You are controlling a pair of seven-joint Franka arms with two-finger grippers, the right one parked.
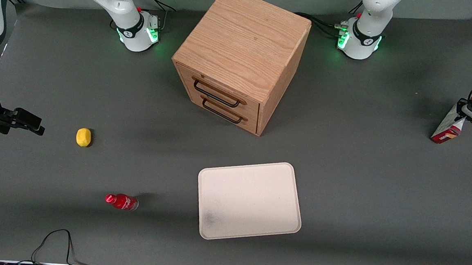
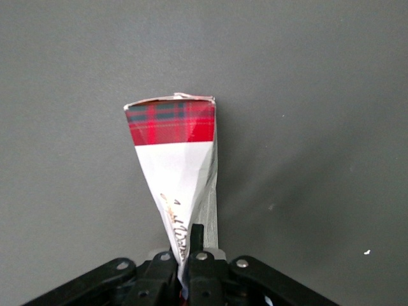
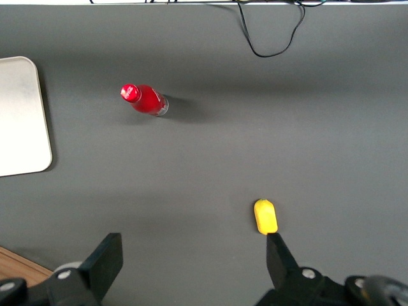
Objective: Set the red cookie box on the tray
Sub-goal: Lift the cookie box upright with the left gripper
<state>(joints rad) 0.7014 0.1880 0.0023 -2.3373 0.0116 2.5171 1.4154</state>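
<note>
Start at the parked arm's end of the table and you see a yellow lemon (image 1: 83, 137), with a small red bottle (image 1: 121, 201) nearer the front camera; its label is too small for you to read. At mid-table stands a wooden cabinet (image 1: 241, 46) with two drawers, and the tray (image 1: 249, 200) lies in front of it, nearer the camera, with a dark smudge near one corner.

Toward the working arm's end, your gripper (image 1: 468, 112) is clamped on one end of the red cookie box (image 1: 448, 127), well apart from the tray. The box hangs tilted, its low end at the table. In the wrist view you see red tartan (image 2: 171, 122) above white, with gold script you cannot read.
</note>
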